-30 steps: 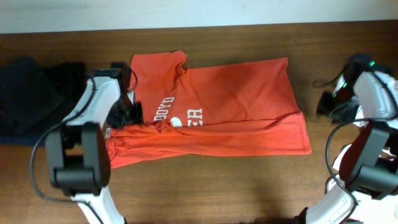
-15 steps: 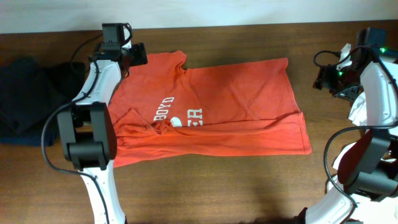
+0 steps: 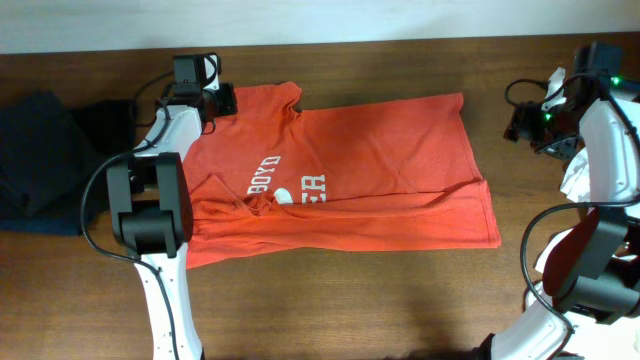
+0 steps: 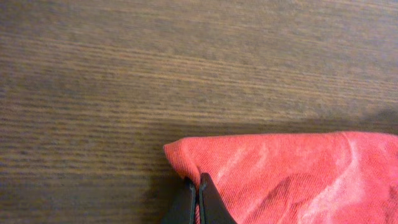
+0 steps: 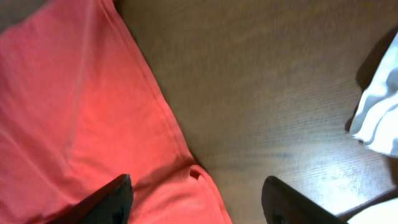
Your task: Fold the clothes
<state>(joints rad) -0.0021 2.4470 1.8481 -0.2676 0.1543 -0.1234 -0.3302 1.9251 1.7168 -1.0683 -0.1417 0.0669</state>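
Overhead view: the red-orange T-shirt (image 3: pixel 350 190) lies spread across the middle of the wooden table (image 3: pixel 330 300), lettering up, with its lower strip rumpled. The left gripper (image 3: pixel 218 102) sits at the shirt's upper-left corner. The right gripper (image 3: pixel 518 128) hangs near the right edge of the frame, apart from the cloth. Dark navy garments (image 3: pixel 40 160) are heaped at far left, and a white shirt (image 3: pixel 572 180) shows at far right.

Left wrist view: at bottom centre the left gripper (image 4: pixel 198 193) is pinched tight on the very tip of the T-shirt (image 4: pixel 298 174) corner — only a sliver of hem is caught.

Right wrist view: the right gripper (image 5: pixel 196 199) is spread wide and holds nothing, above the T-shirt (image 5: pixel 68 112) hem and bare wood. The white shirt (image 5: pixel 379 112) is at the right edge.

The likely trouble is that shallow pinch: the corner could slip free once lifted. With one corner carried alone, the fold may skew — and trap the rumpled strip as creases
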